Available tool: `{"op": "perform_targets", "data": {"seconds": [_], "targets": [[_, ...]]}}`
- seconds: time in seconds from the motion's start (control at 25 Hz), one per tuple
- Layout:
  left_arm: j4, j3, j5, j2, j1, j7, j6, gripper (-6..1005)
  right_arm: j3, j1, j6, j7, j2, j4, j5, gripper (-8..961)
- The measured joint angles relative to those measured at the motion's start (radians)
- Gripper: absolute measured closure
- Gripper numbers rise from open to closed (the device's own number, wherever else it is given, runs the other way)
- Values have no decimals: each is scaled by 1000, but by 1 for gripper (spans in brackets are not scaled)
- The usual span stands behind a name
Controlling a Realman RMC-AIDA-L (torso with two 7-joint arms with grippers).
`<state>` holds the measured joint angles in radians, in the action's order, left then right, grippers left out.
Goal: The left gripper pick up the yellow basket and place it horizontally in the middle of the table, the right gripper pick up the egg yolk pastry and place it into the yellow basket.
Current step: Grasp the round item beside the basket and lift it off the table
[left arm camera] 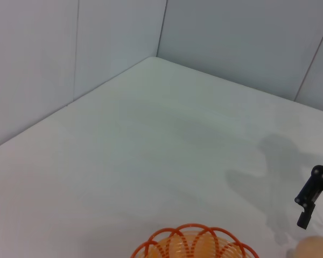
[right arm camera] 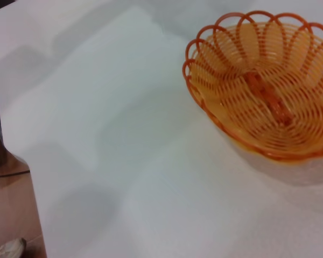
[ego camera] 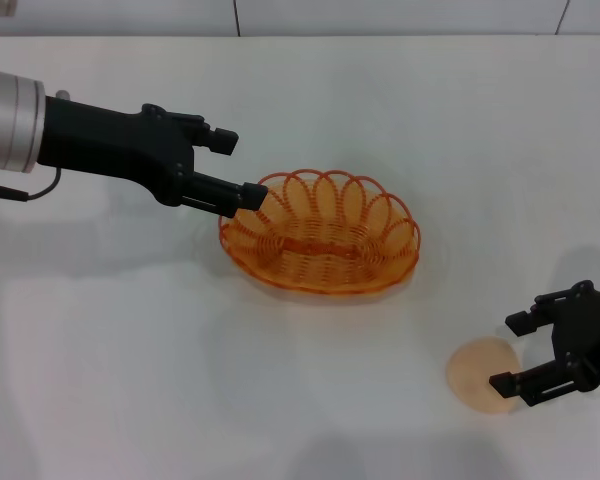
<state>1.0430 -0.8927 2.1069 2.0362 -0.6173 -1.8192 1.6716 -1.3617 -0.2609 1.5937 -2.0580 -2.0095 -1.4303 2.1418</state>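
at the yellow basket [ego camera: 320, 235] rim, left gripper [ego camera: 242, 170] hovers open above its edge.

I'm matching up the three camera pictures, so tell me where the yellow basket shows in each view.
Head view: the yellow basket sits mid-table, the left gripper at its rim.
Left wrist view: only the looped rim peeks in at the bottom edge.
Right wrist view: the basket fills the upper right corner, empty.
Shared landmark: the white table beneath the basket in all three.
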Motion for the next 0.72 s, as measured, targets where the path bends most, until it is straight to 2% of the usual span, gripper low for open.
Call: {"op": "perform_targets", "data": {"seconds": [0.64, 0.72], "targets": [[0, 0, -5, 2, 2, -2, 6, 109, -52, 1, -38, -5, 0, 13, 15, 165], [0, 0, -5, 2, 2, -2, 6, 109, -52, 1, -38, -5, 0, 13, 15, 248]]}}
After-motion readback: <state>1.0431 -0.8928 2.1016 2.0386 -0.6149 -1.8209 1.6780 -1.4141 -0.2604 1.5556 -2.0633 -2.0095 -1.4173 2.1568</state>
